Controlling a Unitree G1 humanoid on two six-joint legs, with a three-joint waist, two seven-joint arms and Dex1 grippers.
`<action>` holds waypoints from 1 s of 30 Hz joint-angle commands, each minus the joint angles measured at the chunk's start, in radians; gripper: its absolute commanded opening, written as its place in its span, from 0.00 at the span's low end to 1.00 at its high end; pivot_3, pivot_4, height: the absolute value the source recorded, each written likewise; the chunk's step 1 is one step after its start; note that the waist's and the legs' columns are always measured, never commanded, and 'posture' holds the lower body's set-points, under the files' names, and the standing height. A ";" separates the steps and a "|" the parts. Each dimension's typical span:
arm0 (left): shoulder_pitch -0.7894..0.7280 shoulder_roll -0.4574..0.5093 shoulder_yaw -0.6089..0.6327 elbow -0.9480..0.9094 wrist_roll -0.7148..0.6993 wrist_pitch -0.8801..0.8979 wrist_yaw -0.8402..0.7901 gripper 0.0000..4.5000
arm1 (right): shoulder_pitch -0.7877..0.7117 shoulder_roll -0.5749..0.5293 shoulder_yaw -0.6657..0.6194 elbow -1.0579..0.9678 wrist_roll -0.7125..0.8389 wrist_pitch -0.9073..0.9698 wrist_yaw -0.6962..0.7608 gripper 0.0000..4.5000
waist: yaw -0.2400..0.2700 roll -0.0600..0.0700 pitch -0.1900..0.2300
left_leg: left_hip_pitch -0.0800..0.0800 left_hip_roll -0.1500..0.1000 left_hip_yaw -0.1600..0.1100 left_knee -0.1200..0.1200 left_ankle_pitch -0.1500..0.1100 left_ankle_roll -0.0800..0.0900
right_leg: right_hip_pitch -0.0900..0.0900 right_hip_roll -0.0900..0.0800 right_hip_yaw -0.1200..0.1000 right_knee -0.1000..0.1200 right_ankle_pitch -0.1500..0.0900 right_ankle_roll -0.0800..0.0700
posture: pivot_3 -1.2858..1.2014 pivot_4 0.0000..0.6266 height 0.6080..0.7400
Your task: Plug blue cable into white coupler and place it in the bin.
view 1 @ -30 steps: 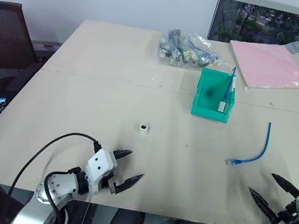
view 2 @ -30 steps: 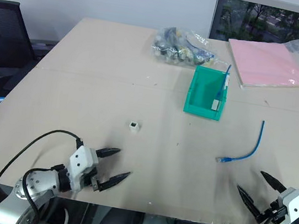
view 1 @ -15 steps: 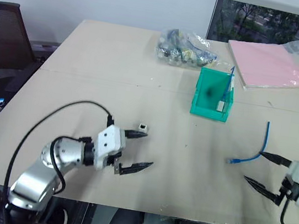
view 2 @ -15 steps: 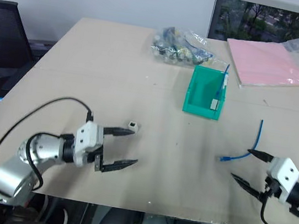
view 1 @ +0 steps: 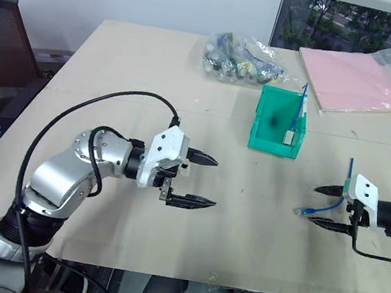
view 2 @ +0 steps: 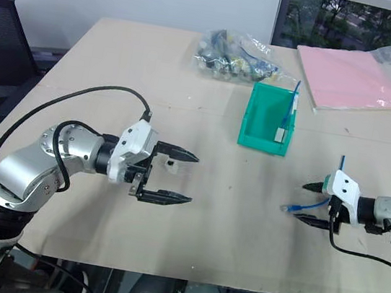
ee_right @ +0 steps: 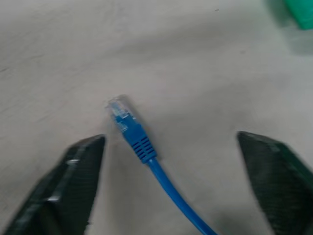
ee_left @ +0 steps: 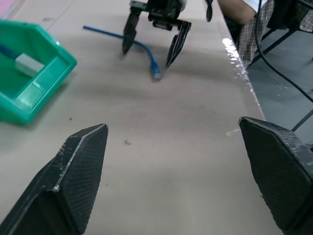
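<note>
blue cable (ee_right: 142, 147) — between right fingers (ee_right: 68, 191)

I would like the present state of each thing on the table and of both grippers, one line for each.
blue cable: flat on the table, unplugged, between the right gripper's open fingers.
white coupler: on the table, partly hidden behind the left gripper.
bin: upright, already holding a cable and a coupler.
left gripper: open, empty.
right gripper: open, straddling the cable's plug end.
bag of parts: lying closed.
</note>
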 commanded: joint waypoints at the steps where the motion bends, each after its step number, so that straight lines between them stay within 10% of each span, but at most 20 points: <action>1: -0.008 0.009 0.012 -0.017 0.004 0.000 -0.005 1.00 | -0.022 0.011 0.010 0.004 -0.009 -0.034 0.033 0.56 | 0.000 0.000 0.000 | 0.000 0.000 0.000 0.000 0.000 0.000 | 0.000 0.000 0.000 0.000 0.000 0.000 | 0.52 0.24 1.00; 6: -0.003 0.013 0.022 -0.030 0.005 0.003 -0.002 1.00 | -0.031 0.032 0.032 0.008 -0.031 -0.066 0.037 0.03 | 0.000 0.000 0.000 | 0.000 0.000 -0.002 0.000 0.000 0.000 | 0.000 0.000 -0.001 0.002 0.000 0.000 | 0.52 0.24 1.00; 21: -0.078 0.010 -0.022 0.062 0.065 -0.011 -0.028 1.00 | -0.252 0.317 0.189 -0.033 -0.103 0.033 -0.101 0.01 | -0.021 -0.001 0.002 | 0.001 -0.003 -0.011 0.001 0.000 0.000 | -0.001 0.001 -0.002 0.006 0.000 0.000 | 0.52 0.24 1.00; 30: -0.171 -0.213 -0.214 0.258 0.261 -0.133 0.036 1.00 | -0.122 0.275 0.006 -0.219 0.030 0.181 -0.186 0.81 | 0.010 -0.002 0.003 | -0.003 -0.006 -0.012 0.002 0.002 -0.003 | -0.001 -0.001 -0.001 0.005 0.000 0.000 | 0.52 0.24 1.00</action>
